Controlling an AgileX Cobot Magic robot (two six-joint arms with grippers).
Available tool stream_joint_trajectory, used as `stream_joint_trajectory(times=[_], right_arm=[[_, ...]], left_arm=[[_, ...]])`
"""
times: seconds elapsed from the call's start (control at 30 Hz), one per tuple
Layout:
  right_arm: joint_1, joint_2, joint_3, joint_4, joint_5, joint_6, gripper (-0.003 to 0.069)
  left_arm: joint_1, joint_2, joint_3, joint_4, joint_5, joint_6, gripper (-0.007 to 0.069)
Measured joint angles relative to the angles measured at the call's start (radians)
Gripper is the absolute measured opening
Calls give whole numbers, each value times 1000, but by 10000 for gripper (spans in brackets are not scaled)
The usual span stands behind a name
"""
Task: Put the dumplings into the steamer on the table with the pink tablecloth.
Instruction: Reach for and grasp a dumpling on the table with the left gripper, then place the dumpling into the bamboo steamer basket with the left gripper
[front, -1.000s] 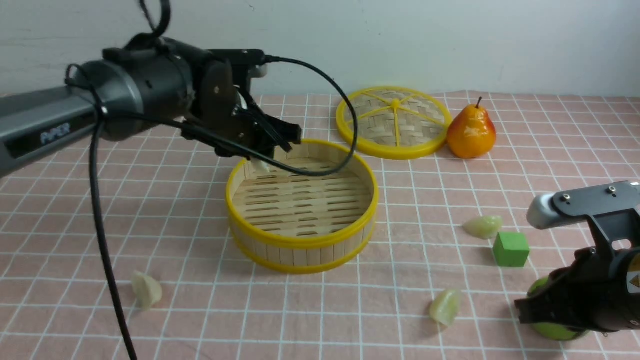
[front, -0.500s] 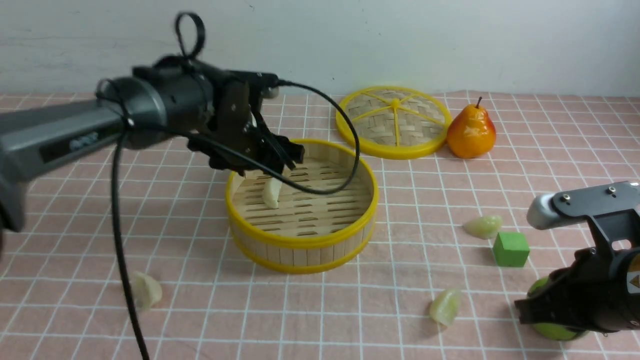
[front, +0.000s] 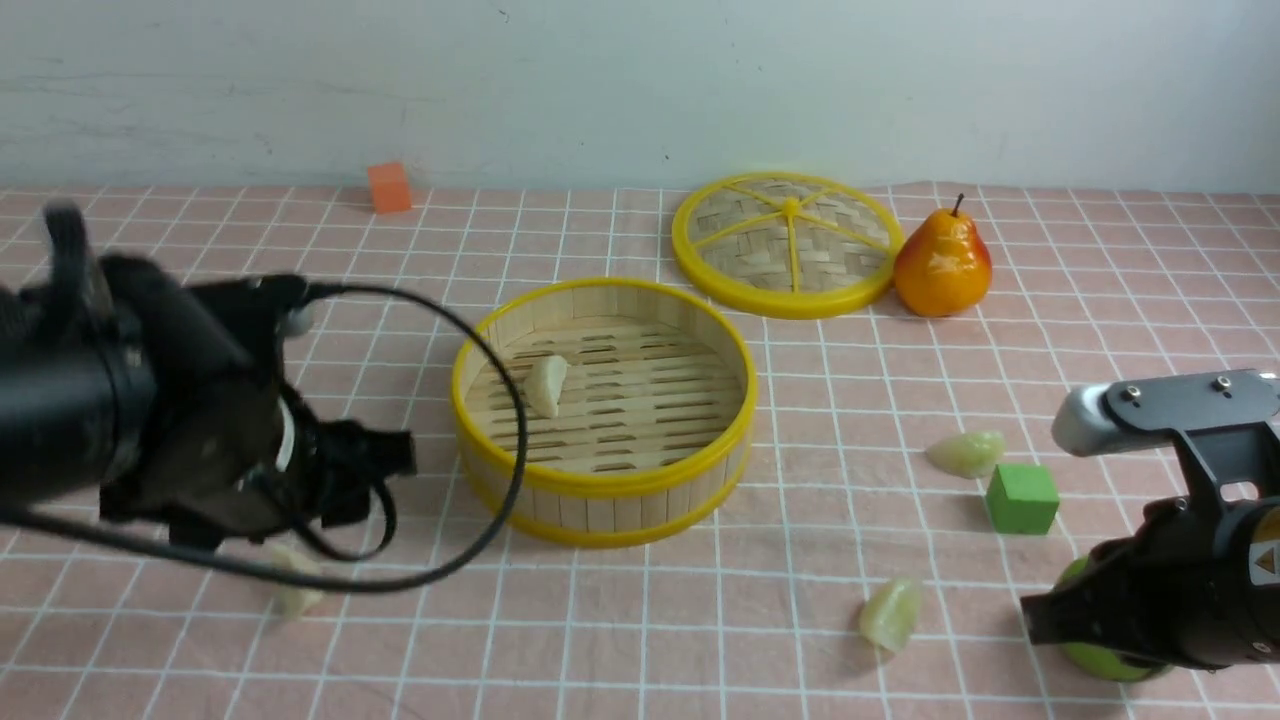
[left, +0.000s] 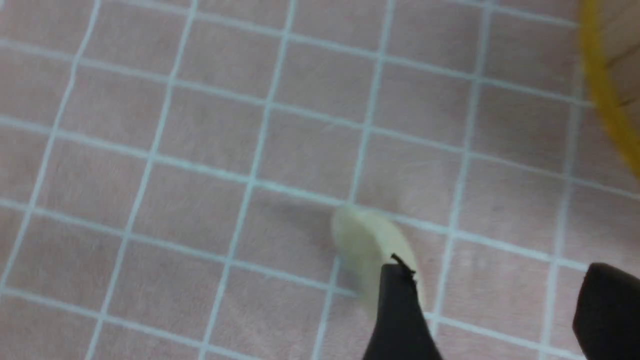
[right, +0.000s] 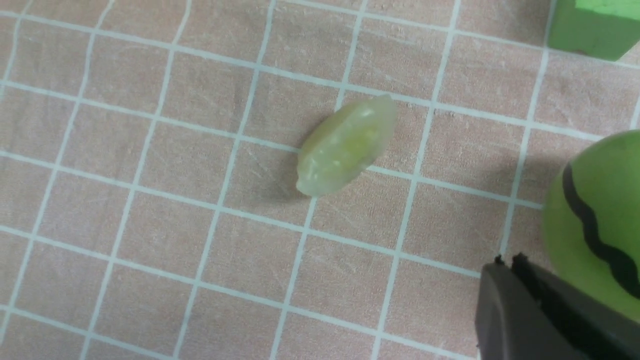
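Note:
The bamboo steamer (front: 600, 488) stands mid-table on the pink tablecloth (front: 780, 650), with one pale dumpling (front: 547, 384) on its slats. Three more dumplings lie on the cloth: one at the right (front: 965, 452), one near the front (front: 890, 612) (right: 345, 145), and one at the front left (front: 295, 598) (left: 365, 245). My left gripper (front: 385, 468) (left: 500, 272) hangs open and empty just over that left dumpling, one finger in front of it. At the far right my right gripper (front: 1040, 620) (right: 507, 262) is shut and empty, low over the cloth.
The woven yellow-rimmed lid (front: 785, 245) and a pear (front: 942, 262) lie behind the steamer. A green cube (front: 1021, 498) sits by the right dumpling. A green striped ball (front: 1100, 662) (right: 600, 220) lies under my right gripper. An orange cube (front: 389, 187) rests at the back.
My left gripper opened and dropped its dumpling into the steamer, then swung back and down to the front left, over the dumpling there. The right arm barely moved.

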Motion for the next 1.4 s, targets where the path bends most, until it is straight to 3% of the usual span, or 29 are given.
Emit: stream_joint_trajectory(times=[0.1,0.23,0.43,0.5,0.63,0.73,0.97,1.03,1.1,1.13,1.2,1.23,1.3,1.4], right_arm=[[0,0,0,6,0,0,14],[0,0,0,6,0,0,15],[0,0,0,10,10,0,18],[0,0,0,10,19,0,20],[0,0,0,13,34,0,21],[0,0,0,13,35,0,25],[0,0,0,13,35,0,31],[0,0,0,13,28,0,31],[0,0,0,13,22,0,31],[0,0,0,13,16,0,31],[0,0,0,13,7,0,31],[0,0,0,13,7,0,31],[0,0,0,13,3,0,31],[0,0,0,13,3,0,31]], left_arm=[[0,38,55,121,-35,-176,447],[0,98,57,209,-52,-264,447],[0,203,53,244,-80,-327,413],[0,218,45,262,-84,-344,384],[0,226,29,272,-79,-332,239],[0,209,22,266,-65,-296,235],[0,47,-49,106,-99,-93,237],[-9,10,-112,-69,-116,103,237],[-19,12,-155,-154,-100,212,237],[-32,33,-223,-257,-54,370,237],[-48,74,-308,-401,8,551,237],[-48,80,-317,-401,15,570,237],[-58,162,-428,-564,83,780,237],[-59,250,-517,-644,115,898,237]])
